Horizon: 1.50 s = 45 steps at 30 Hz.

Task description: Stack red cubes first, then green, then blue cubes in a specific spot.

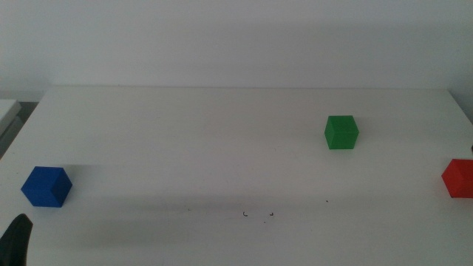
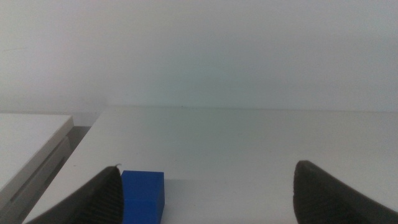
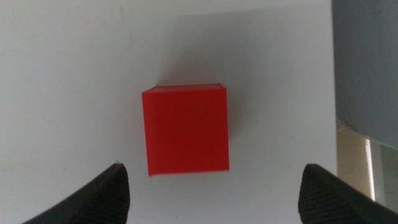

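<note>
Three cubes sit well apart on a white bench [image 1: 185, 133] against a pale wall: blue cube [image 1: 46, 186] at left, green cube [image 1: 341, 132] right of centre, red cube [image 1: 459, 178] at the right edge. Pen marks [image 1: 258, 215] lie near the front. The right tool [image 3: 211, 186] hangs wide open, empty, over the red cube; the left tool [image 2: 208, 193], also wide open and empty, waits beside the blue.

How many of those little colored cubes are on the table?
3. The blue cube sits at the table's left side, the green cube right of center toward the back, and the red cube at the right edge, partly cut off. None appears hidden.
</note>
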Each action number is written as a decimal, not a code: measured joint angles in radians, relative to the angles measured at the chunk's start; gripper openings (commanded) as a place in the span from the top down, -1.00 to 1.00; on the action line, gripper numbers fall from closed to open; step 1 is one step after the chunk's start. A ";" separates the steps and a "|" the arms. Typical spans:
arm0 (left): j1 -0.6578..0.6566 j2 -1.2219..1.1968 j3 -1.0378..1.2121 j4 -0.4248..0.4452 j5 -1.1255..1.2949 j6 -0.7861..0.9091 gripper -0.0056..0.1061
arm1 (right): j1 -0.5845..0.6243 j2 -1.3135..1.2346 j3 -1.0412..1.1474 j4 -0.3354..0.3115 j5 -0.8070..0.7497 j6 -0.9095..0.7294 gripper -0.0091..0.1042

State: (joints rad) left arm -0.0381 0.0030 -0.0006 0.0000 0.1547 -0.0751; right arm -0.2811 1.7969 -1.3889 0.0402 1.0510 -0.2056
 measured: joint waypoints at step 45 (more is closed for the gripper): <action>0.000 0.000 0.000 0.000 0.000 0.000 -0.78 | 0.014 0.205 0.000 0.047 -0.075 -0.019 -0.13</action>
State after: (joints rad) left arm -0.0381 0.0030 -0.0006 0.0000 0.1547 -0.0751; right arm -0.2673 2.0018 -1.3889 0.0876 0.9760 -0.2242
